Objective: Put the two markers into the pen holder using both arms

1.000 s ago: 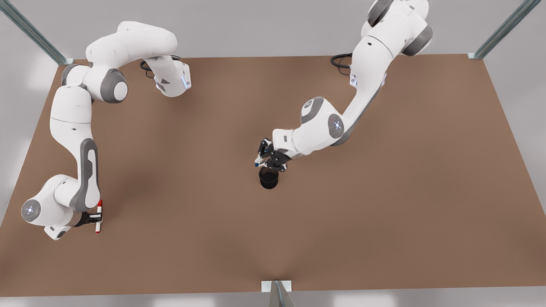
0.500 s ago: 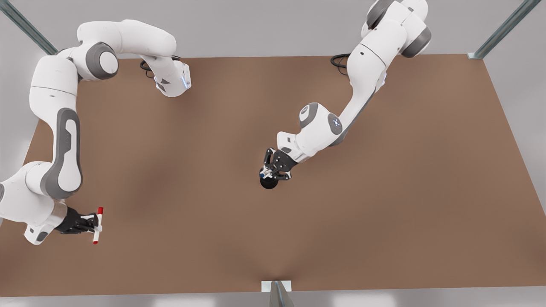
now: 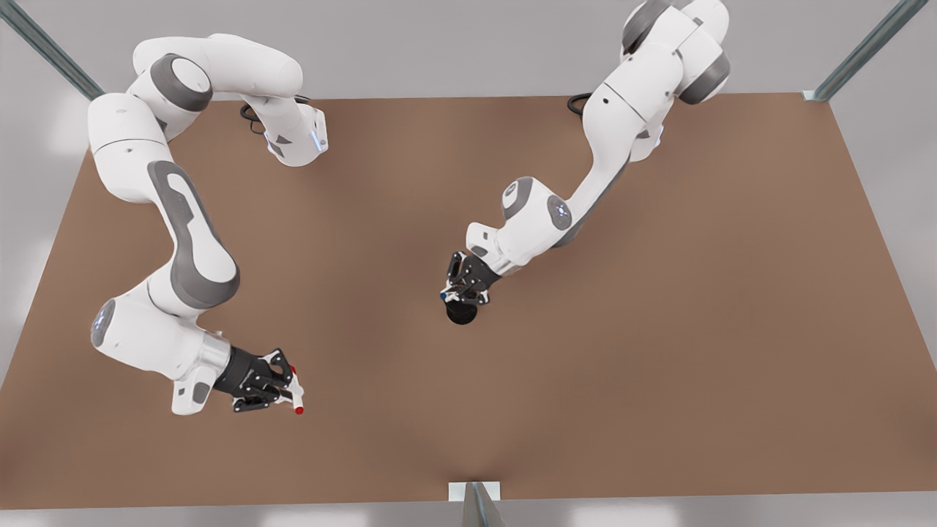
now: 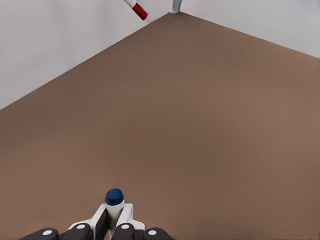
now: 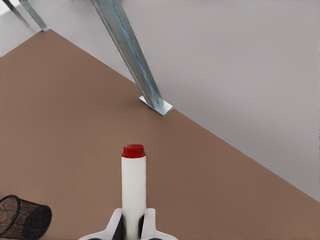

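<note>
My left gripper (image 3: 459,291) hangs just above the black mesh pen holder (image 3: 462,315) near the table's middle, shut on the blue-capped marker (image 3: 444,296). In the left wrist view that marker's blue cap (image 4: 114,197) sticks up between the fingers (image 4: 102,220). At the front view's lower left, my right gripper (image 3: 287,391) is shut on the red-capped marker (image 3: 296,400), held off the table. The right wrist view shows this white barrel with its red end (image 5: 133,175) pointing away, and the pen holder (image 5: 22,216) off to one side. The red marker (image 4: 136,7) also appears far off in the left wrist view.
The brown table (image 3: 659,329) carries nothing besides the holder. Metal frame posts stand at the far corners (image 3: 864,51) and at the middle of the near edge (image 3: 474,501); one post (image 5: 130,55) rises beyond the red marker. Both arm bases sit along the far edge.
My right arm has swung toward the front view's right, carrying the red marker closer to the centre. The left gripper has shifted slightly over the pen holder, still gripping the blue marker.
</note>
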Robot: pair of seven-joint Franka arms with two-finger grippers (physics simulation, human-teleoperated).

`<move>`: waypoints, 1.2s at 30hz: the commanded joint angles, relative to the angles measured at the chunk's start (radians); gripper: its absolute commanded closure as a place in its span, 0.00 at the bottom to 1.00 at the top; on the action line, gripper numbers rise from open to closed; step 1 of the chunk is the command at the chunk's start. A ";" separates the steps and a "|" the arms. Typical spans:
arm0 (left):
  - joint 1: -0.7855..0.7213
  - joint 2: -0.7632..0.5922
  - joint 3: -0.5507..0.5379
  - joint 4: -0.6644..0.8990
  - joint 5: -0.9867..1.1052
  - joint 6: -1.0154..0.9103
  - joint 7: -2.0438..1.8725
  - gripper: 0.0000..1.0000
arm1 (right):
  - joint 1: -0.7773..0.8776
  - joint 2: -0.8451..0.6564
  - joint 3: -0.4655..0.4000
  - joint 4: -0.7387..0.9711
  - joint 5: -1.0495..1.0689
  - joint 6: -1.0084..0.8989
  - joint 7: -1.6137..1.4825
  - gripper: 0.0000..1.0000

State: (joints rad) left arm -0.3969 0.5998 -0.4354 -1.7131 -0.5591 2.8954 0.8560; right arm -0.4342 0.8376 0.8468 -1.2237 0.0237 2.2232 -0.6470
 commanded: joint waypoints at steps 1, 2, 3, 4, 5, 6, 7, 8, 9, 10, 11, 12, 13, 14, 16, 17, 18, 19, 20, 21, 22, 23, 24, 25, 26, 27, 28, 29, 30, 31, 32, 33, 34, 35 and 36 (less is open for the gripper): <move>-0.002 0.009 0.000 0.000 -0.002 0.021 0.129 0.76 | -0.003 -0.002 0.017 -0.007 -0.005 0.110 -0.080 0.74; 0.000 0.008 0.000 0.001 0.001 0.019 0.141 0.28 | -0.005 -0.002 0.020 -0.008 -0.005 0.110 -0.082 0.74; 0.000 0.008 -0.002 0.001 -0.001 0.019 0.141 0.00 | -0.006 -0.002 0.034 -0.008 -0.005 0.110 -0.080 0.74; -0.002 0.008 -0.002 0.000 -0.004 0.019 0.138 0.00 | -0.005 0.000 0.035 -0.008 -0.005 0.115 -0.080 0.74; -0.002 0.008 -0.002 0.000 -0.002 0.019 0.138 0.00 | 0.000 0.000 0.035 -0.013 -0.005 0.130 -0.082 0.74; -0.002 0.008 -0.002 0.000 -0.002 0.019 0.138 0.00 | 0.002 0.002 0.038 -0.060 -0.005 0.188 -0.082 0.74; 0.000 0.000 -0.002 -0.002 -0.002 0.018 0.137 0.00 | 0.003 0.002 0.049 -0.085 -0.005 0.223 -0.079 0.74; 0.036 -0.043 -0.003 -0.031 -0.004 -0.013 0.133 0.00 | 0.014 0.002 0.055 -0.097 -0.005 0.242 -0.077 0.74; 0.127 -0.118 -0.002 -0.049 -0.007 -0.201 0.089 0.00 | 0.023 0.000 0.058 -0.106 -0.005 0.250 -0.074 0.74; 0.246 -0.173 0.004 -0.046 -0.002 -0.424 0.037 0.00 | 0.032 0.002 0.069 -0.117 -0.005 0.268 -0.074 0.74; 0.312 -0.216 0.020 -0.045 0.091 -0.557 -0.029 0.00 | 0.046 0.002 0.074 -0.128 -0.005 0.274 -0.074 0.74; 0.365 -0.244 0.032 -0.025 0.189 -0.686 -0.162 0.00 | 0.040 0.000 0.120 -0.134 -0.005 0.277 -0.077 0.74; 0.421 -0.258 0.037 0.045 0.255 -0.870 -0.238 0.00 | 0.044 0.000 0.140 -0.149 -0.005 0.291 -0.077 0.74; 0.463 -0.256 0.037 0.127 0.329 -1.014 -0.261 0.00 | 0.049 0.000 0.158 -0.166 -0.005 0.293 -0.077 0.74; 0.467 -0.256 0.066 0.260 0.484 -1.235 -0.337 0.00 | 0.051 0.000 0.175 -0.178 -0.005 0.299 -0.075 0.74; 0.464 -0.256 0.078 0.277 0.547 -1.298 -0.498 0.00 | 0.048 -0.002 0.201 -0.200 -0.005 0.303 -0.079 0.74; 0.458 -0.258 0.076 0.313 0.700 -1.328 -0.541 0.00 | 0.048 -0.002 0.212 -0.264 -0.005 0.397 -0.079 0.74; 0.466 -0.258 0.101 0.352 0.714 -1.358 -0.627 0.00 | 0.049 0.000 0.212 -0.303 -0.005 0.444 -0.080 0.74; 0.466 -0.259 0.121 0.366 0.714 -1.357 -0.822 0.00 | 0.049 0.000 0.216 -0.315 -0.007 0.447 -0.082 0.74; 0.466 -0.259 0.130 0.395 0.714 -1.357 -0.916 0.00 | 0.045 0.001 0.229 -0.365 -0.005 0.516 -0.094 0.74; 0.467 -0.290 0.148 0.399 0.709 -1.354 -0.945 0.00 | 0.048 0.003 0.229 -0.422 -0.005 0.612 -0.103 0.74; 0.467 -0.316 0.165 0.397 0.688 -1.346 -0.945 0.00 | 0.054 0.005 0.229 -0.444 -0.005 0.651 -0.102 0.74; 0.374 -0.360 0.323 0.388 0.602 -1.328 -0.936 0.00 | 0.081 0.005 0.229 -0.465 -0.005 0.705 -0.103 0.74; 0.336 -0.420 0.368 0.308 0.590 -1.288 -0.936 0.00 | 0.103 0.006 0.226 -0.482 -0.005 0.760 -0.102 0.74; 0.339 -0.428 0.366 0.291 0.588 -1.277 -0.940 0.00 | 0.137 0.006 0.216 -0.482 -0.005 0.805 -0.100 0.74; 0.351 -0.426 0.368 0.297 0.532 -1.277 -0.939 0.00 | 0.172 0.008 0.212 -0.473 -0.002 0.866 -0.083 0.74; 0.342 -0.408 0.368 0.297 0.541 -1.276 -0.936 0.00 | 0.173 0.009 0.213 -0.471 -0.004 0.866 -0.079 0.74; 0.342 -0.405 0.368 0.297 0.539 -1.275 -0.936 0.00 | 0.173 0.011 0.218 -0.448 -0.005 0.866 -0.082 0.74; 0.340 -0.403 0.368 0.297 0.541 -1.276 -0.934 0.00 | 0.173 0.009 0.225 -0.444 -0.004 0.866 -0.079 0.74; 0.337 -0.399 0.365 0.299 0.561 -1.274 -0.933 0.00 | 0.175 0.011 0.221 -0.447 -0.005 0.866 -0.085 0.74; 0.337 -0.394 0.362 0.299 0.558 -1.275 -0.930 0.00 | 0.190 0.014 0.213 -0.453 -0.005 0.875 -0.091 0.74; 0.337 -0.387 0.363 0.297 0.554 -1.282 -0.897 0.00 | 0.229 0.023 0.198 -0.453 -0.005 0.931 -0.092 0.74; 0.339 -0.384 0.363 0.296 0.556 -1.285 -0.893 0.00 | 0.267 0.026 0.163 -0.450 -0.007 0.957 -0.091 0.74; 0.343 -0.376 0.363 0.291 0.558 -1.291 -0.893 0.00 | 0.285 0.028 0.150 -0.448 -0.007 0.967 -0.091 0.74; 0.337 -0.376 0.365 0.291 0.558 -1.294 -0.893 0.00 | 0.288 0.028 0.143 -0.450 -0.007 0.972 -0.091 0.74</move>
State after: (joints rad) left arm -0.0589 0.2228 -0.0706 -1.4215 -0.0014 1.6272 0.2475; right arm -0.1555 0.8671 0.9981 -1.6745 0.0172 3.0874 -0.7307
